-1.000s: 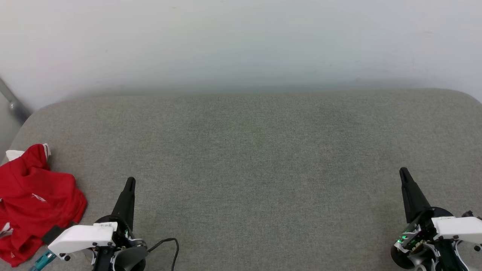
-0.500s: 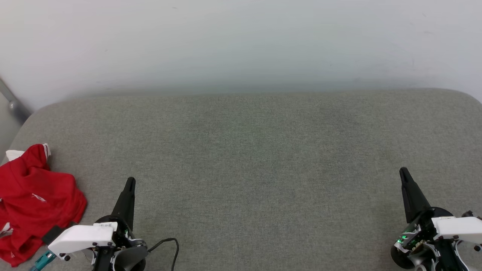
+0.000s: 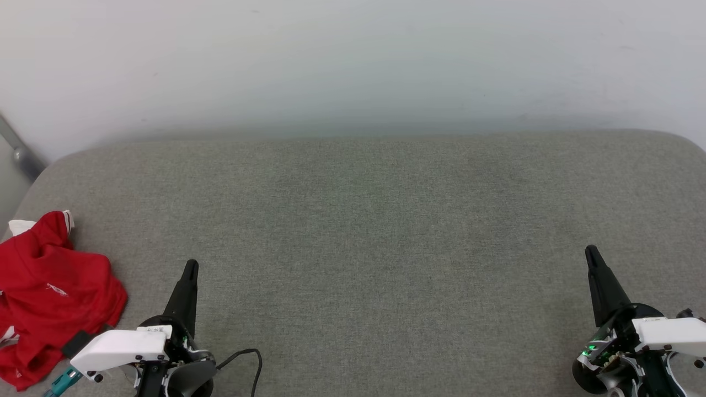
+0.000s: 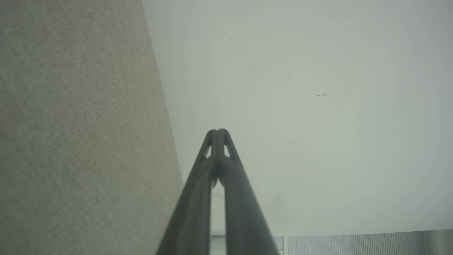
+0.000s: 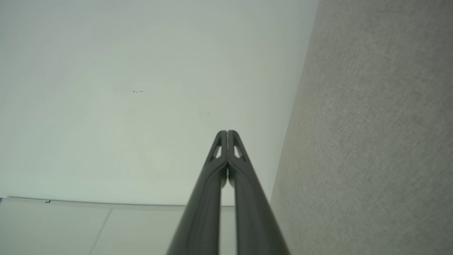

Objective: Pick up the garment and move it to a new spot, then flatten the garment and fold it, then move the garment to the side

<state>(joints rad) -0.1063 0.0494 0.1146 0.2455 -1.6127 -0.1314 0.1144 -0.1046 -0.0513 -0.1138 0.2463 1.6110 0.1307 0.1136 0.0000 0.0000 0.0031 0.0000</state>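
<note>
Beside left claw (image 3: 190, 266), crumpled garment (image 3: 52, 292), seemingly over cushion (image 3: 353, 231) edge.

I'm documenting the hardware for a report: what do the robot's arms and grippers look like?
Both the left gripper and the right gripper have two long, dark, tapering fingers with small slots near the tips, joined to a white housing. The left one carries a small label, a looping black cable and a teal connector; the right one shows green lights.
</note>
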